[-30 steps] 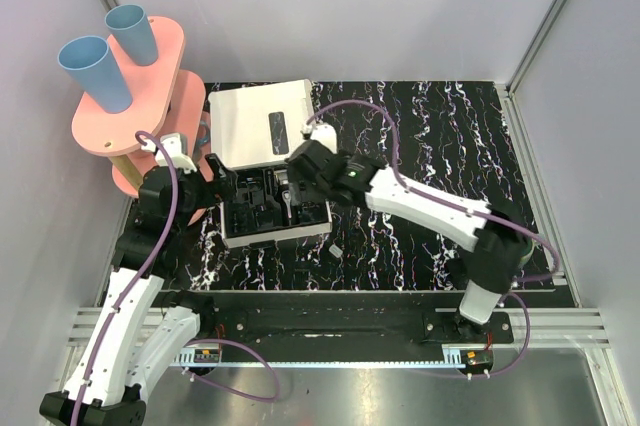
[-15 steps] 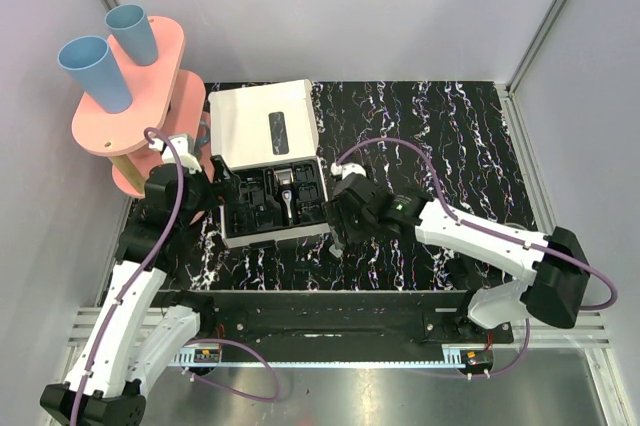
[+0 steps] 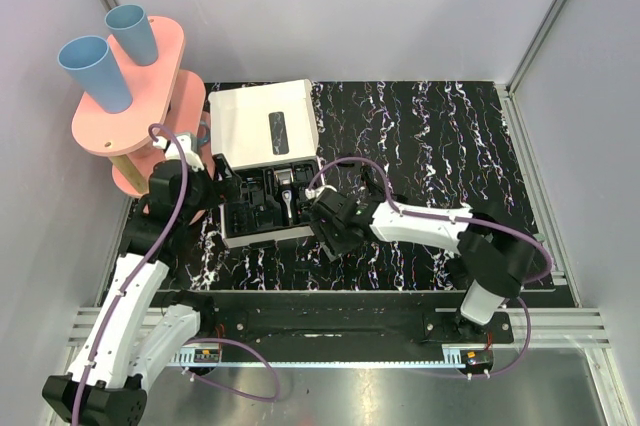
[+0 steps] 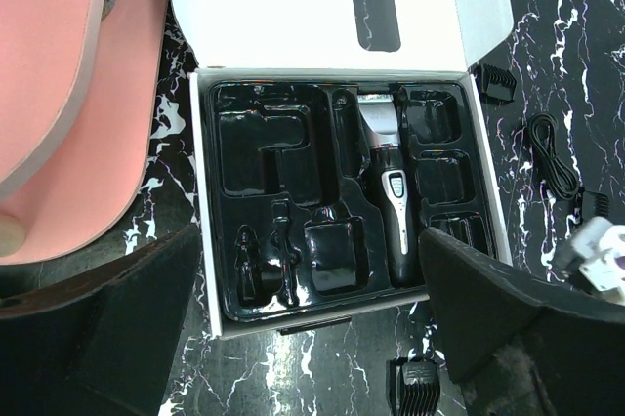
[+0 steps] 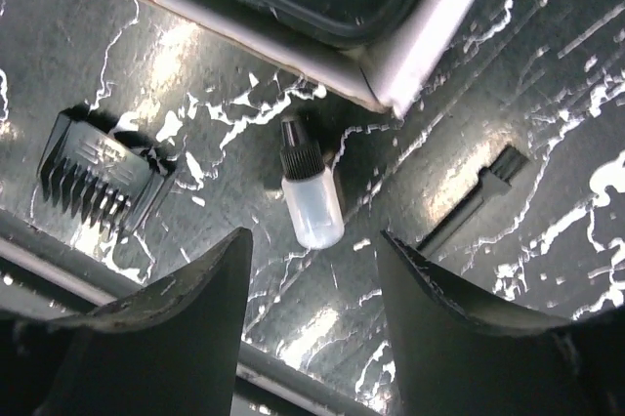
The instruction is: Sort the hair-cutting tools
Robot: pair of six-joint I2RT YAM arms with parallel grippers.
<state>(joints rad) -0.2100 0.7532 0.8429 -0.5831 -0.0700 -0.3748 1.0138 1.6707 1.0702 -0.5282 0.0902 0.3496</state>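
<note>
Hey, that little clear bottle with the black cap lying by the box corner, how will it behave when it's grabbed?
The bottle looks round and lies on its side, so a nudge would probably roll it. Its thin, pale plastic body suggests it is light and may squash slightly under the fingers. The smooth wall could also slip.

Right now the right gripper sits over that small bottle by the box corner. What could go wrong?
1. The bottle looks round and lies on the glossy table inside the open right gripper; it may roll or squirt out on closing.
2. The comb attachment and brush lie just outside it; a descent could knock them.
</note>
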